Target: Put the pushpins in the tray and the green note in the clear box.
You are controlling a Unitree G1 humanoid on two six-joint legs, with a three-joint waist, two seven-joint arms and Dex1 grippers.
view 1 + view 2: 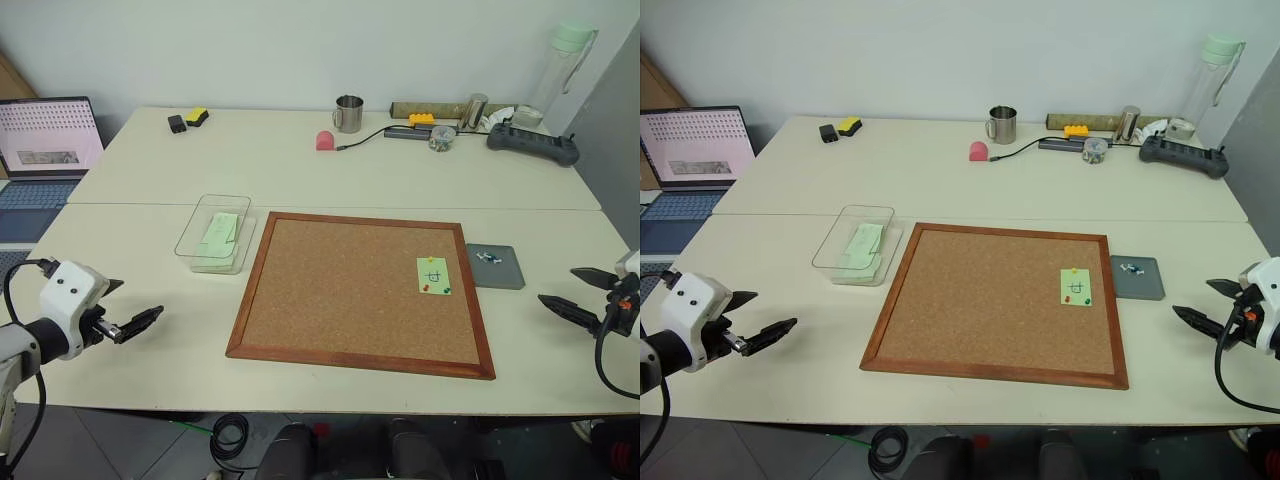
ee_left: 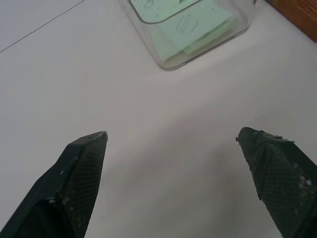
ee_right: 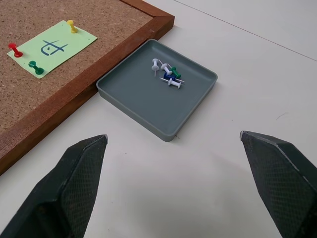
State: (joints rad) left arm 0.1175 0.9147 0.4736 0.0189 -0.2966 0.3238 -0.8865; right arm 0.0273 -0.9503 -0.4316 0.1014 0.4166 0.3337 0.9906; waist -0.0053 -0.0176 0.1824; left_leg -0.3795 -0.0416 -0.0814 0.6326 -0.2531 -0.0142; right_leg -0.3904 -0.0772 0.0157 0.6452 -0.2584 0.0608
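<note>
The green note [image 1: 433, 275] is held flat near the right edge of the cork board [image 1: 360, 290] by the yellow, red and green pushpins [image 3: 32, 65], so the pins must be drawn before it can be lifted. The tray [image 3: 148, 94], already carrying several pins, lies just beside the board's right frame; the clear box [image 1: 190, 240], holding green slips, lies beside the left frame. The left hand [image 1: 128, 318] and right hand [image 1: 578, 296] are poised over the bench [image 1: 300, 160] with fingers apart, nothing gripped.
</note>
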